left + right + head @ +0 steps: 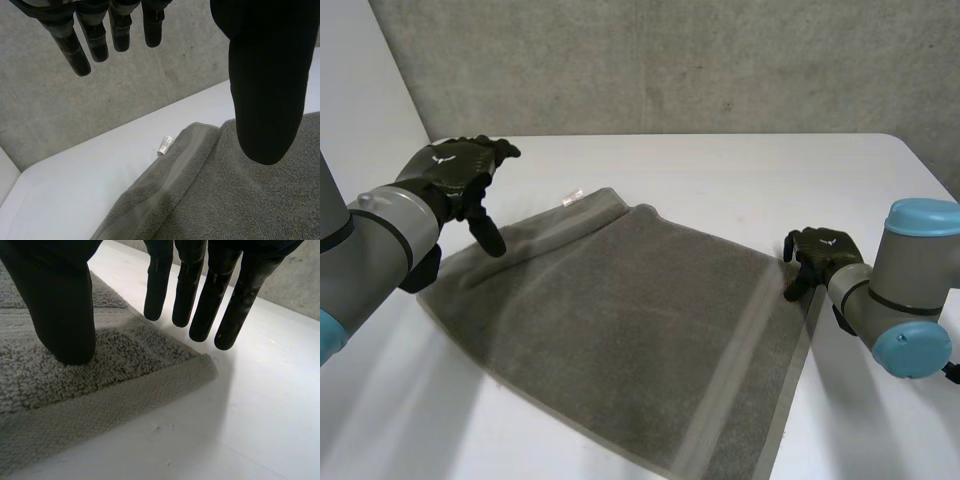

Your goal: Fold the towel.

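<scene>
grey terry towel [620, 320] flat on white desk [720, 170], left hand [450, 170] upper left above towel edge, right hand [825, 250] mid-right at towel corner, both open-fingered, empty

1. The towel [620, 330] is grey terry cloth with a nubby looped pile, plus flatter woven bands near the edges.
2. The tiny label [165, 144] at its corner is white and kinda shiny.
3. The table [720, 180] is white, smooth and mostly matt.
4. The wall [670, 60] is bare concrete, rough and speckled.
5. The left hand [455, 170] and right hand [825, 250] are matt black, and the thumbs look smooth.
6. The blue cap [923, 215] is smooth, plastic-looking and slightly glossy.
</scene>
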Robot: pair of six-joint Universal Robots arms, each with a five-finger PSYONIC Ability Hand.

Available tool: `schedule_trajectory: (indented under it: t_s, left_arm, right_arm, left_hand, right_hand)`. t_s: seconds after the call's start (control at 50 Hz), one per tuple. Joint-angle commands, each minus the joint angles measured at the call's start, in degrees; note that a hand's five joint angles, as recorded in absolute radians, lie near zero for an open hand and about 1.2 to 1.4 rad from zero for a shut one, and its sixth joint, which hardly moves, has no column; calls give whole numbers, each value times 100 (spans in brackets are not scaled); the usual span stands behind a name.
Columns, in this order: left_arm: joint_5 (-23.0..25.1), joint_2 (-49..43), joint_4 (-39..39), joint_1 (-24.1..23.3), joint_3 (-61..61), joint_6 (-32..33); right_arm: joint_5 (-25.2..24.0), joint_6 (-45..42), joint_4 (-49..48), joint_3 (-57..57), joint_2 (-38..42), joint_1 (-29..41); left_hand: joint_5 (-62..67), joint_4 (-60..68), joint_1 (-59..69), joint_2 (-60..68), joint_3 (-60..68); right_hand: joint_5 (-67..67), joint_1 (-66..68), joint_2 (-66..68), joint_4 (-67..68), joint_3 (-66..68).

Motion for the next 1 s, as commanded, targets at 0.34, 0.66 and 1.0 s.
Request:
schedule_trajectory:
  t_s: [0.34,0.66,1.0]
  left_arm:
    - [-2,-26,44,-48,83,23]
    - [278,-1965,344,-205,2241,41]
    - [2318,-4508,-492,-557,4873,533]
  right_arm:
    - [-233,19,77,92,-843,-150]
    - [-1840,-796,1201,434,-2698,-62]
    - [-2572,-1748,1264,1139,-4792,324]
  left_hand:
    - [-25,99,110,97,103]
    - [-25,99,110,97,103]
    - [-42,83,93,80,86]
  right_hand:
    - [4439,4705,4167,4169,4160]
    - [4439,4705,4167,4169,4160]
    - [4439,4705,4167,4169,4160]
